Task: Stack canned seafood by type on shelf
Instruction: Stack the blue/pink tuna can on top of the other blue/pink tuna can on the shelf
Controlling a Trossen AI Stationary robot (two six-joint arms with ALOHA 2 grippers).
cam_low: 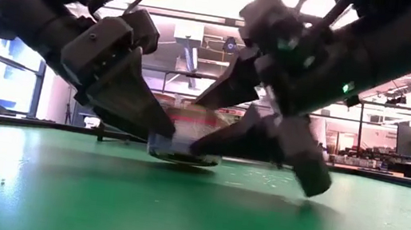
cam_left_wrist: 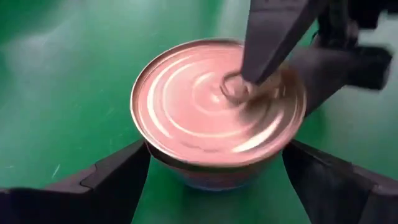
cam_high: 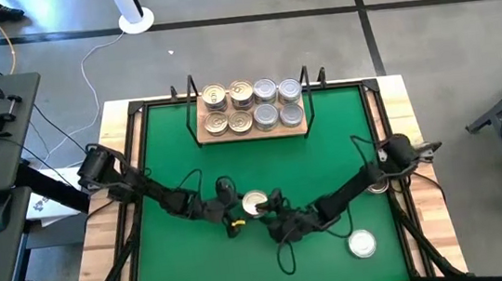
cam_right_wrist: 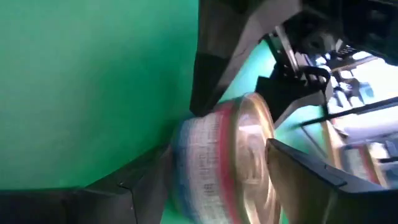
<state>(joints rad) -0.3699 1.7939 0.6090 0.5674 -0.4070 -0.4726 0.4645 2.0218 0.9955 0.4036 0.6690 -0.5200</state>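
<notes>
A flat round tin [cam_high: 254,203] with a coppery-gold lid [cam_left_wrist: 217,106] and a red, white and blue label [cam_right_wrist: 205,155] sits mid-mat, between both grippers. My left gripper [cam_high: 242,207] is shut on it from the left. My right gripper [cam_high: 269,206] reaches in from the right, open. One of its fingers [cam_left_wrist: 267,43] is over the lid and the other [cam_right_wrist: 143,180] is by the tin's base. The wooden shelf [cam_high: 252,137] stands at the far edge. Gold-lidded tins [cam_high: 229,108] are at its left and silver-lidded tins [cam_high: 278,103] at its right. My left gripper pinches the tin's side wall [cam_left_wrist: 163,163] between its two fingers, on opposite sides of the round. The fingers slant down from the table's left. The tin sits level, lid up, low at the mat [cam_low: 183,159]; I cannot tell whether it is lifted clear. My right gripper has a fingertip [cam_left_wrist: 239,84] at the middle of the lid, slanting in from the table's right. Whether it touches the tin, I cannot tell.
A silver-lidded tin [cam_high: 362,243] lies on the green mat [cam_high: 178,157] at the near right. Another tin [cam_high: 377,184] shows partly under my right arm. A wooden frame borders the mat. Open mat lies between the grippers and the shelf.
</notes>
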